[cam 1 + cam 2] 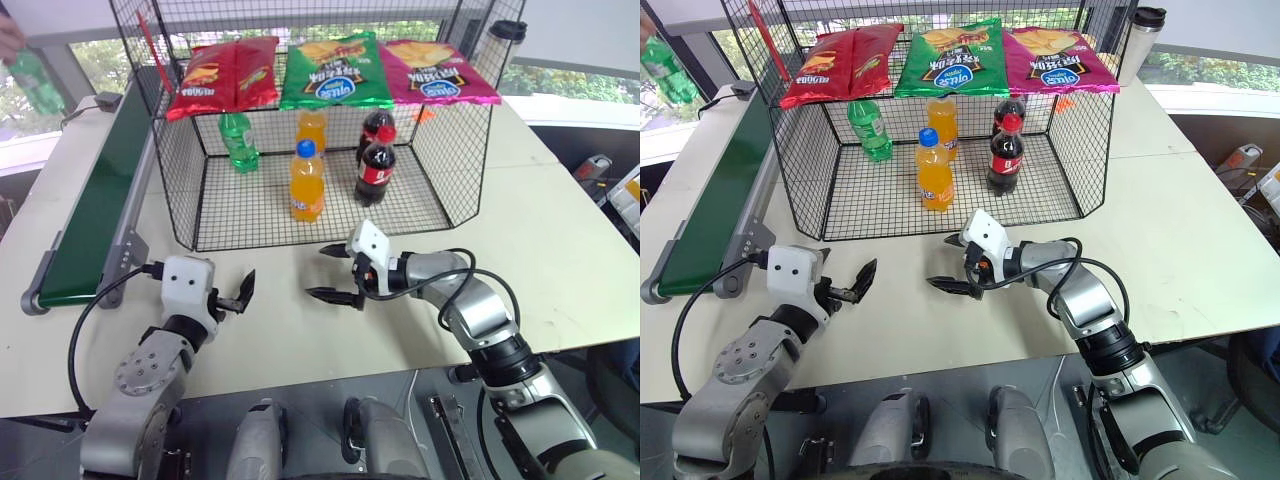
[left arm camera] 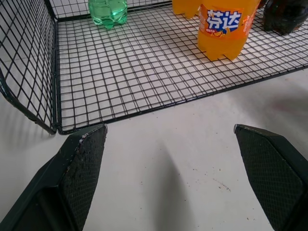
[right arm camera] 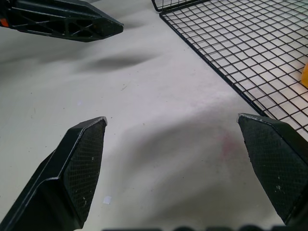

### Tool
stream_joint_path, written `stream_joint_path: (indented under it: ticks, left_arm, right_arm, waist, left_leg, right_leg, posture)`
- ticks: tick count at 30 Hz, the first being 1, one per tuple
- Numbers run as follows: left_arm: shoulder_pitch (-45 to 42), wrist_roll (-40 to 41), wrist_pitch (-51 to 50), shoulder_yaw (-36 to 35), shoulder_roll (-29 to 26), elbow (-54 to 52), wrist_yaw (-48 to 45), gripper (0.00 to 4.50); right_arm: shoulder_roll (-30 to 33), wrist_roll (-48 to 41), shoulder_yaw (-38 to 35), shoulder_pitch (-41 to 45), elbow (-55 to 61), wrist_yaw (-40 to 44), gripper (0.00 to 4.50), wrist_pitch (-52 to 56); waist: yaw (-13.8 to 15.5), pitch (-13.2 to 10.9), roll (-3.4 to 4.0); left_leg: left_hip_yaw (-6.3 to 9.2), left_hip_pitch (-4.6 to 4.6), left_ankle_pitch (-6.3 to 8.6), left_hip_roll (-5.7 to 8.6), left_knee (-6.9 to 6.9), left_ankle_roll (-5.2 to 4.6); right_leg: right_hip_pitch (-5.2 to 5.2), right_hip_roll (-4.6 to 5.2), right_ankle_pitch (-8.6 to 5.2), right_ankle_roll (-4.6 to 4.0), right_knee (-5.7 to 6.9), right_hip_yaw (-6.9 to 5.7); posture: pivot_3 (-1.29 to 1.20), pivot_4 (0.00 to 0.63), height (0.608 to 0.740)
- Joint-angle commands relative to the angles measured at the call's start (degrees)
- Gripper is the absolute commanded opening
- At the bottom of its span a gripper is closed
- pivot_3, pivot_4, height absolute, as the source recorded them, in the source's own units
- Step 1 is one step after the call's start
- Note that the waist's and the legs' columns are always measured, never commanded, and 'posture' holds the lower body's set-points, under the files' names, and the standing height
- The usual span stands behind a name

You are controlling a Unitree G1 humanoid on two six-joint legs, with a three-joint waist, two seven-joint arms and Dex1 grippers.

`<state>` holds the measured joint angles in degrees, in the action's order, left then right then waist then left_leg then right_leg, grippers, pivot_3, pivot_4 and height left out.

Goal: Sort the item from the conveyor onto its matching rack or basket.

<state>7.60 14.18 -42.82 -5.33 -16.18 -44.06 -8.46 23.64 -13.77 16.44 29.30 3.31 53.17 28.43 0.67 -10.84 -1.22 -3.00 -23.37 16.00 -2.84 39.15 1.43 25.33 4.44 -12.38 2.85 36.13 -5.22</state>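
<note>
Your desk (image 1: pixel 560 250) carries the black wire cage (image 1: pixel 250 205) with the conveyor (image 1: pixel 95 215) just beside it on the left. Inside the cage: green bottle (image 1: pixel 238 141), orange bottle (image 1: pixel 306 181), cola bottle (image 1: pixel 376 166). The task's green soda bottle (image 1: pixel 33 82) is held in a person's hand (image 1: pixel 10 38) above the belt's far end. Left end effector (image 1: pixel 238 296) and right end effector (image 1: pixel 333 272) hover over the desk, both released, empty.
</note>
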Motion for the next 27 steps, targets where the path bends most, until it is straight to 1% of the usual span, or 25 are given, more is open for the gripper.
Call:
stream_joint_path:
  ticks: [1,21,27]
  left_arm:
    - [-0.12,-0.24,0.96,-0.25,-0.15,-2.49,0.14,4.39]
    - [0.01,-0.08,0.34,-0.77,-0.53,-3.62,0.1,4.39]
    - [2.44,0.01,-1.08,-5.07,-0.4,-8.44,1.56,4.39]
  right_arm:
    - [0.42,-0.98,-1.12,-0.06,2.94,0.24,4.5,0.0]
    - [1.19,-1.71,-1.22,-0.09,4.28,1.59,4.5,0.72]
    - [3.94,-5.67,-2.7,-0.86,7.42,7.52,4.5,-1.76]
  waist:
    - [0.0,0.0,0.0]
    - [0.0,0.0,0.0]
    - [0.0,0.0,0.01]
  left_leg:
    - [0.0,0.0,0.0,0.0,0.0,0.0]
    - [0.0,0.0,0.0,0.0,0.0,0.0]
    - [0.04,-0.01,0.01,0.0,-0.01,0.0]
  right_leg:
    - [0.0,0.0,0.0,0.0,0.0,0.0]
    - [0.0,0.0,0.0,0.0,0.0,0.0]
    - [0.02,0.01,-0.01,0.0,-0.02,0.0]
  posture:
    - [0.0,0.15,0.74]
    - [0.0,0.15,0.74]
    - [0.0,0.15,0.74]
